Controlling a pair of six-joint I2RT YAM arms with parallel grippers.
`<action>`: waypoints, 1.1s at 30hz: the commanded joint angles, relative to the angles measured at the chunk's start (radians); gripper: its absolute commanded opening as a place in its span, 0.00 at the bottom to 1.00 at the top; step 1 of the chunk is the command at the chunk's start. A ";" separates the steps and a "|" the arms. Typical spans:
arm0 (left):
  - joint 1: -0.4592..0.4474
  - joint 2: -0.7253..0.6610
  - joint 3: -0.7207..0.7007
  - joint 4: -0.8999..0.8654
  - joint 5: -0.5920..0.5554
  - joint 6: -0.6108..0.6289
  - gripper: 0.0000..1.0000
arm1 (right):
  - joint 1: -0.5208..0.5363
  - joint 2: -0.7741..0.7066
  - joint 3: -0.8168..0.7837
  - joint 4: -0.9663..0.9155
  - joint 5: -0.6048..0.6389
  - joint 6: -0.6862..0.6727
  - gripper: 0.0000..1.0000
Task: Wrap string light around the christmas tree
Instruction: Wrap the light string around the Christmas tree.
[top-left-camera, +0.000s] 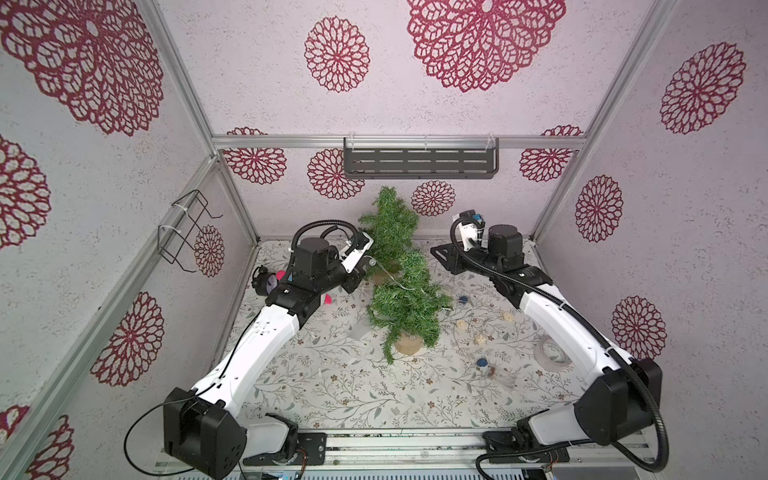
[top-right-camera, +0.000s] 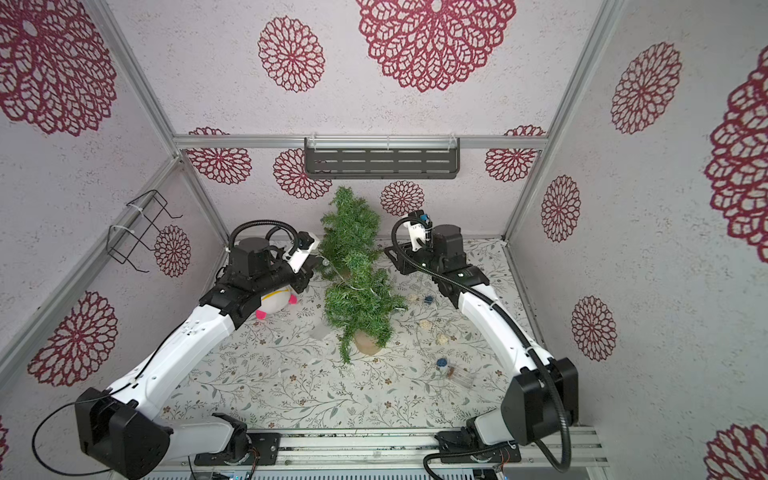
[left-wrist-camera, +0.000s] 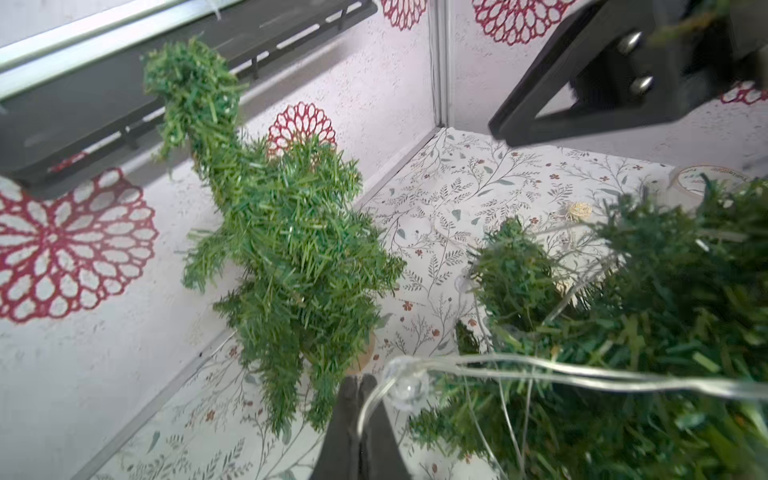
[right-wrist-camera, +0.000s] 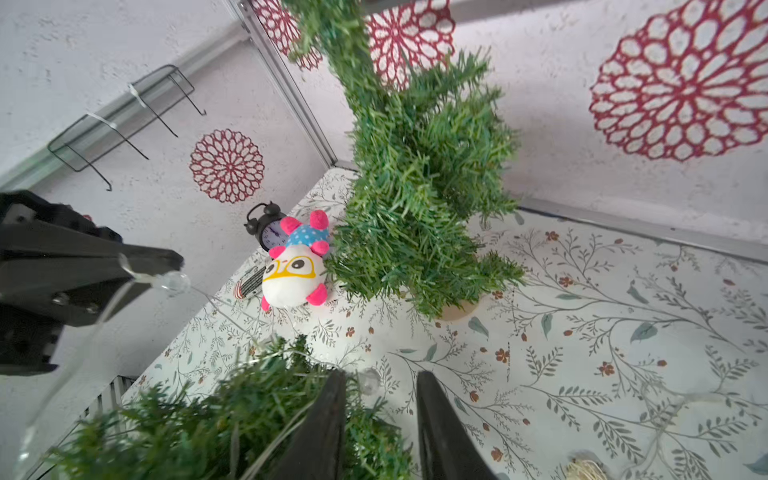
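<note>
Pale wire, tiny clear bulbs: string light (left-wrist-camera: 623, 377) draped across christmas tree (top-left-camera: 409, 303).

Left arm (top-left-camera: 257, 345) and right arm (top-left-camera: 557, 328) are the same build: glossy white moulded link shells between boxy matte-black joint housings (top-left-camera: 199, 436). The left shell has a cluster of small dark holes (top-left-camera: 262, 328). A ribbed black conduit (top-left-camera: 320, 223) arcs off the left wrist, and a longer ribbed black hose (top-left-camera: 663, 442) follows the right arm. A thin black cable (top-left-camera: 126, 438) loops off the left base. White wrist camera brackets (top-left-camera: 357, 249), the right one with a blue plug (top-left-camera: 478, 217). Left gripper (left-wrist-camera: 360, 380) and right gripper (right-wrist-camera: 381, 376) — slim black tapered fingers (right-wrist-camera: 324, 424). The finger plate has a triangular cut-out and two silver screws (left-wrist-camera: 631, 41).
</note>
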 joint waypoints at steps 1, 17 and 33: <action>0.014 0.057 0.059 0.077 0.115 0.041 0.00 | 0.004 0.025 0.050 0.048 -0.061 -0.081 0.32; -0.036 0.300 0.230 0.325 0.308 -0.144 0.00 | 0.042 0.152 0.117 0.170 -0.246 -0.230 0.65; -0.077 0.307 0.179 0.538 0.307 -0.328 0.00 | 0.084 0.199 0.080 0.419 -0.132 -0.211 0.69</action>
